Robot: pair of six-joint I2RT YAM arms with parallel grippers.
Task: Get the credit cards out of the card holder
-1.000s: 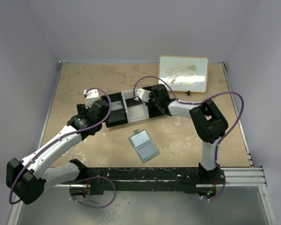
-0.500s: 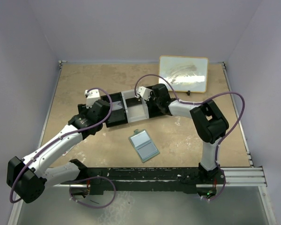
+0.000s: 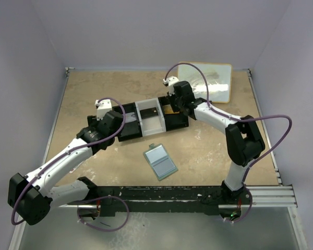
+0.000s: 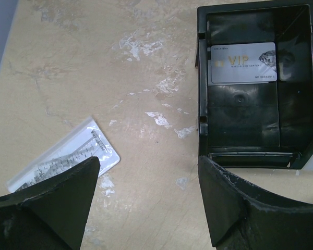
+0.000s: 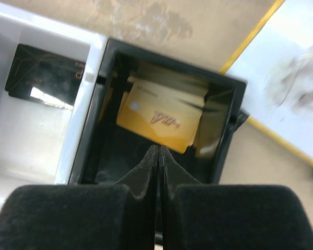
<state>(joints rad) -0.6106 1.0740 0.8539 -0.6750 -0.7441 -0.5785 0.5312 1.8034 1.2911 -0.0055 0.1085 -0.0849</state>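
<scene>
The card holder (image 3: pixel 160 162) lies open on the table between the arms, light blue inside, with no gripper near it. An orange credit card (image 5: pixel 161 121) lies in the right black compartment of the tray (image 3: pixel 126 136). A dark credit card (image 5: pixel 44 78) lies in the white middle compartment. My right gripper (image 5: pixel 157 148) hovers just above the orange card, shut with nothing between its fingers. My left gripper (image 4: pixel 148 162) stands open over bare table beside the left black compartment, where a silver VIP card (image 4: pixel 243 62) lies.
A clear packet with a white label (image 4: pixel 68 156) lies on the table by my left finger. A yellow-framed whiteboard (image 3: pixel 204 80) lies at the back right, just behind the tray's right end. Walls close in the table on three sides.
My right gripper has risen and turned above the right black compartment and has shut. The dark card now shows in the white compartment. The left arm has barely moved.
</scene>
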